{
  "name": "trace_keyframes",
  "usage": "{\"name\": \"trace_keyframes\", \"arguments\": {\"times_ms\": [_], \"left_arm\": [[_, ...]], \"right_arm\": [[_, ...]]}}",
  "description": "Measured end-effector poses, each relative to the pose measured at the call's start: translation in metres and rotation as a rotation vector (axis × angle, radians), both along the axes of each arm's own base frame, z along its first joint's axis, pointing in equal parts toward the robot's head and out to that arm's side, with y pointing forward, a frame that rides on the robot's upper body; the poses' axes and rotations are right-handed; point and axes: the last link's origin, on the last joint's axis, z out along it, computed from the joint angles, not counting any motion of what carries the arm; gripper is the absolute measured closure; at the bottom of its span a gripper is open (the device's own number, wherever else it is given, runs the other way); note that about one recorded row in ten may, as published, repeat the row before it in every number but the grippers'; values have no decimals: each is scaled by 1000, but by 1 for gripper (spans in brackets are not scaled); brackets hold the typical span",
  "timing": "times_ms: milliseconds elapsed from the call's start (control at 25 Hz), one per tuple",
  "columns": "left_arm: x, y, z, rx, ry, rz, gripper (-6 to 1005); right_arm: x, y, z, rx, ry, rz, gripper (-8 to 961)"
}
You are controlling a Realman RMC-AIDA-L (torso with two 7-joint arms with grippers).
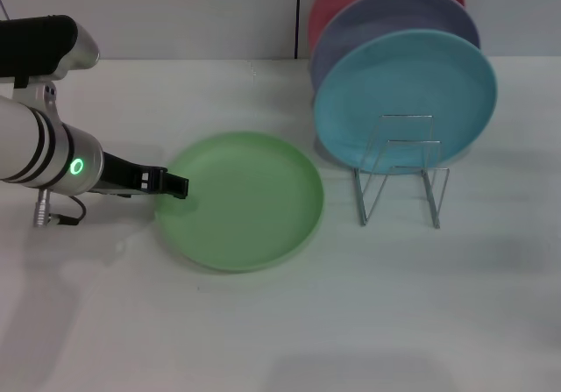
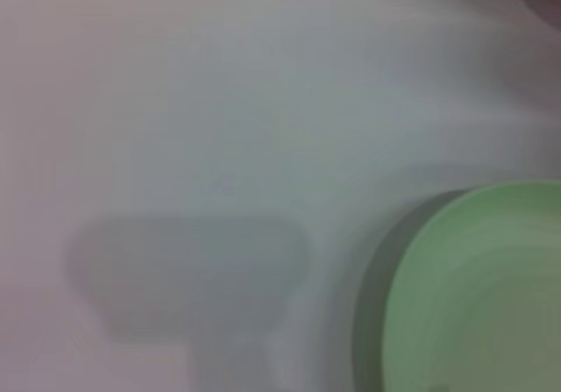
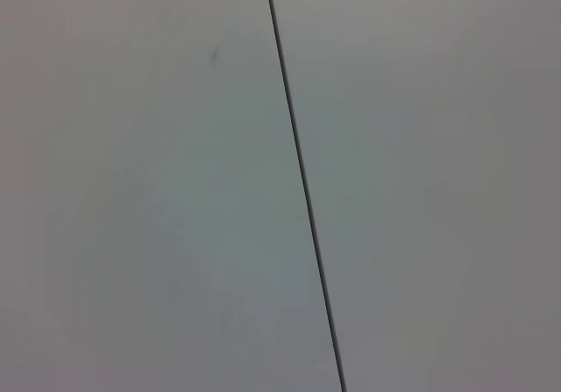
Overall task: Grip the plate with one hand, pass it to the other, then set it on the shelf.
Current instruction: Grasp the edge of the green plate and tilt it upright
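The green plate [image 1: 241, 199] lies flat on the white counter [image 1: 280, 322], just beside the wire shelf [image 1: 401, 168], where a blue plate [image 1: 405, 101] leans with others behind it; the left tool [image 1: 172, 184] reaches the plate's near rim, whether clenched or released cannot be told; the right tool is out of sight. By this showing the grasp is barely begun; lift, handover and shelving all remain.

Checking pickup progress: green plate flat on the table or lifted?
Flat on the table: the green plate lies face up, left pincer at its left rim.
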Motion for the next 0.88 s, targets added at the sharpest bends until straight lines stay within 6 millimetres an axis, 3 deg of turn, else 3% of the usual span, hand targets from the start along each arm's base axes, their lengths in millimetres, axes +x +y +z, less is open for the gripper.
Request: {"name": "trace_keyframes", "arguments": {"times_ms": [880], "left_arm": [[0, 5, -8, -56, 43, 24, 135]], "right_arm": [[0, 0, 0, 0, 0, 0, 499]]}}
